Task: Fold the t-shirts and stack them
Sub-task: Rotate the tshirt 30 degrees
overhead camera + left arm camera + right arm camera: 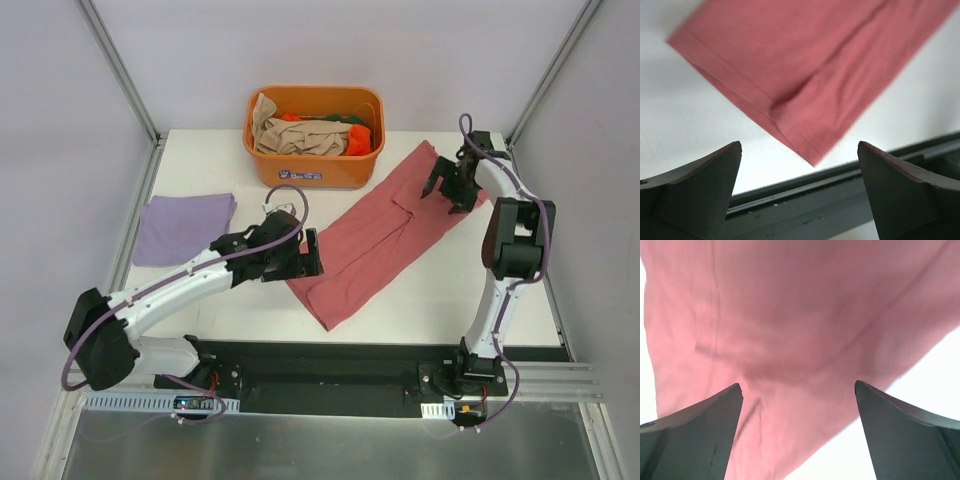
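A dusty rose-red t-shirt (375,235) lies folded lengthwise in a long diagonal strip on the white table, from the near middle to the far right. My left gripper (312,254) is open and empty, just left of the strip's near end; its wrist view shows the shirt's hemmed corner (805,75) ahead of the jaws. My right gripper (449,187) is open and empty above the strip's far end; the red cloth (790,340) fills its wrist view. A pale lavender t-shirt (183,227) lies folded flat at the left.
An orange plastic tub (316,165) at the back middle holds beige, orange and green shirts (300,133). A black base rail (330,365) runs along the table's near edge and shows in the left wrist view (840,195). Metal frame posts stand at the back corners.
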Robot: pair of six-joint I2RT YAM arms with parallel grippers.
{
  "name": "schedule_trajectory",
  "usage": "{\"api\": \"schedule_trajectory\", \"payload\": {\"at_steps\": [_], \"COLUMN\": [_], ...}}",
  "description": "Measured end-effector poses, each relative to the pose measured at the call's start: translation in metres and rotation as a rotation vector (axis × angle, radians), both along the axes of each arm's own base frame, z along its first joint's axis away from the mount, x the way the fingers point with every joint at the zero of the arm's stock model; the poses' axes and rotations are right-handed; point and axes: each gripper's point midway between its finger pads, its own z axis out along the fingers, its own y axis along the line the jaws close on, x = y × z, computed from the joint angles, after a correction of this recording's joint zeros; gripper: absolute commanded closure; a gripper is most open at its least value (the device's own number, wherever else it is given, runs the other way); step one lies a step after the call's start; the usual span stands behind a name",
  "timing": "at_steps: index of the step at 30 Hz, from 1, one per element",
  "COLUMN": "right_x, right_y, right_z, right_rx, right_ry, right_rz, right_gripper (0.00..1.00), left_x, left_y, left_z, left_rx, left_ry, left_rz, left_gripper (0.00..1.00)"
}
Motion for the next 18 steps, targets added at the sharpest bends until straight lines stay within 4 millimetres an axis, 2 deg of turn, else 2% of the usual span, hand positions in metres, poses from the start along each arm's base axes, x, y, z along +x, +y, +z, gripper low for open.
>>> {"api": "schedule_trajectory", "payload": {"at_steps": [5,7,9,12,15,18], "right_x": [-0.074,-0.103,-0.143,-0.205,-0.263,-0.311], "right_y": [0.028,0.047,0.087,0.160,0.222,0.263], "right_z": [0.031,0.040,0.046,0.047,0.045,0.046], "right_rx": [-0.024,-0.056,-0.087,-0.088,-0.087,-0.102], "right_ry": [-0.004,-0.031,-0.072,-0.126,-0.161,-0.206], "right_rz": [0.094,0.171,0.329,0.633,0.922,1.147], "right_gripper": [0.04,0.04,0.04,0.04,0.04,0.01], "left_x": [0.042,0.054,0.064,0.074,0.079,0.080], "left_y": [0.037,0.054,0.069,0.084,0.083,0.075], "left_z": [-0.044,-0.059,-0.069,-0.077,-0.083,-0.092], "left_rx": [0.124,0.157,0.175,0.179,0.149,0.120], "left_ry": [0.088,0.129,0.157,0.182,0.204,0.226], "left_rz": [0.122,0.166,0.209,0.248,0.246,0.218], "left_gripper": [0.01,0.01,0.05,0.12,0.19,0.33]}}
